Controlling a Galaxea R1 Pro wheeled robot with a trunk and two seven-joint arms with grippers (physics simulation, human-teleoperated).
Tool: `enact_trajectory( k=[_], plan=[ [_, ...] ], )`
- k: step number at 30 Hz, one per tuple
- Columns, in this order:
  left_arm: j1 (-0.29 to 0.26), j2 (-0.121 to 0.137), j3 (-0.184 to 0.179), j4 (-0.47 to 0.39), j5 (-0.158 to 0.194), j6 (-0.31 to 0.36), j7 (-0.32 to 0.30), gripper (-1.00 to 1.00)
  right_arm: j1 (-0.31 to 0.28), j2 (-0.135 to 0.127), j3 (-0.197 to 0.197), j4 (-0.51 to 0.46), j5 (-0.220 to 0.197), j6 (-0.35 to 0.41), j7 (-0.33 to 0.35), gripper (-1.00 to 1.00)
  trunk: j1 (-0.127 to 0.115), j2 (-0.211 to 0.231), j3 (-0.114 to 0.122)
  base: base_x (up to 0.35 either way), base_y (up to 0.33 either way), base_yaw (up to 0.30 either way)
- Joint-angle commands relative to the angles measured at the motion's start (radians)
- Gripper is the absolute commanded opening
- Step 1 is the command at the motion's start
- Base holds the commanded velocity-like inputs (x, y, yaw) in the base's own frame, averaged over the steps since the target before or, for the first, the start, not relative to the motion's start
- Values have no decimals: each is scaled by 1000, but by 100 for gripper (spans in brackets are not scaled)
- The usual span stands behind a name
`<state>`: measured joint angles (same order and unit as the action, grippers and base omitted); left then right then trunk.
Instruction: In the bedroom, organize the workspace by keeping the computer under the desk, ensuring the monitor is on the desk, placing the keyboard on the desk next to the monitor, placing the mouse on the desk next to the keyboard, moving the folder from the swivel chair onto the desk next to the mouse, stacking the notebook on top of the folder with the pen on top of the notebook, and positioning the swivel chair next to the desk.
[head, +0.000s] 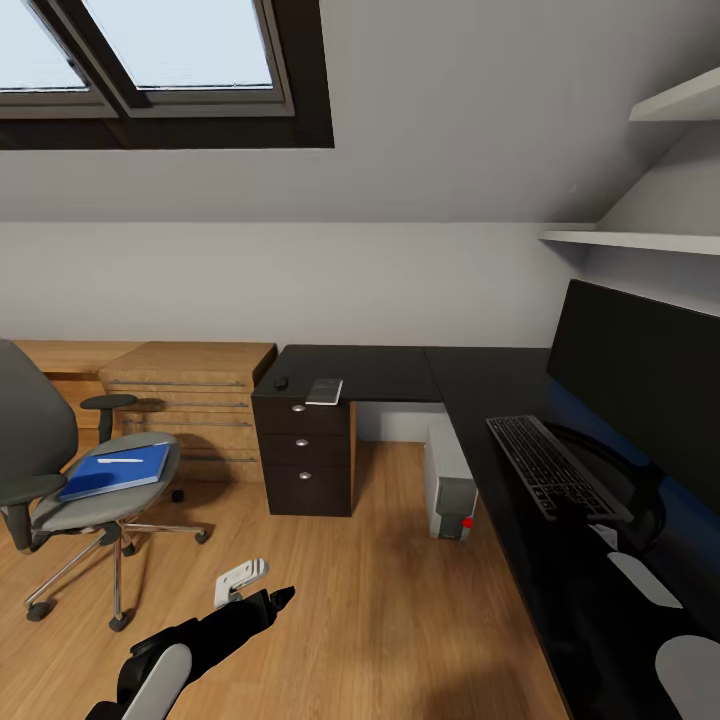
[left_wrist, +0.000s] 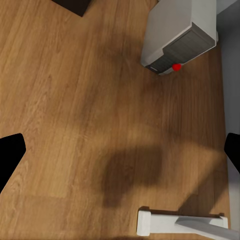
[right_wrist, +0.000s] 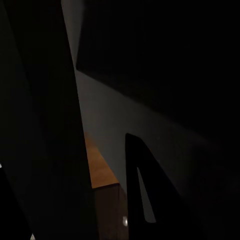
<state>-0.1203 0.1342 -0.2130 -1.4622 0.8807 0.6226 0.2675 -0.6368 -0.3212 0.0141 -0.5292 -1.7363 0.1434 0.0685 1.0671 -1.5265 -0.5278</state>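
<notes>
Hovering low over the wooden floor (head: 400, 600), left arm (head: 210, 630) extends forward.

The floor (head: 400, 590) looks like warm, smooth wood planking with a soft sheen, and the low cabinet (head: 190, 395) by the wall shows a paler matt wood grain. The tabletop (head: 480, 385) is a smooth black with a faint gloss, the monitor (head: 640, 380) screen dark and matt. The swivel chair (head: 60, 470) has grey cloth-like padding on shiny metal legs, and the computer (head: 448, 480) has a matt grey plastic-looking case.
</notes>
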Motion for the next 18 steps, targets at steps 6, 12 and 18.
enact_trajectory(
  k=[6,12,18],
  plan=[
    [-1,1,-2,-1,11,0,10,100,0,-1,8,3,-6,4,-21,-100,0,0,-1,0,0,0],
    [-1,1,-3,-1,11,0,10,100,0,-1,7,3,-6,4,-22,-100,8,-14,-7,0,0,0],
    [-1,1,-4,-1,10,0,10,100,0,-1,7,3,-6,4,-21,-100,19,-35,-17,0,0,0]
  ],
)
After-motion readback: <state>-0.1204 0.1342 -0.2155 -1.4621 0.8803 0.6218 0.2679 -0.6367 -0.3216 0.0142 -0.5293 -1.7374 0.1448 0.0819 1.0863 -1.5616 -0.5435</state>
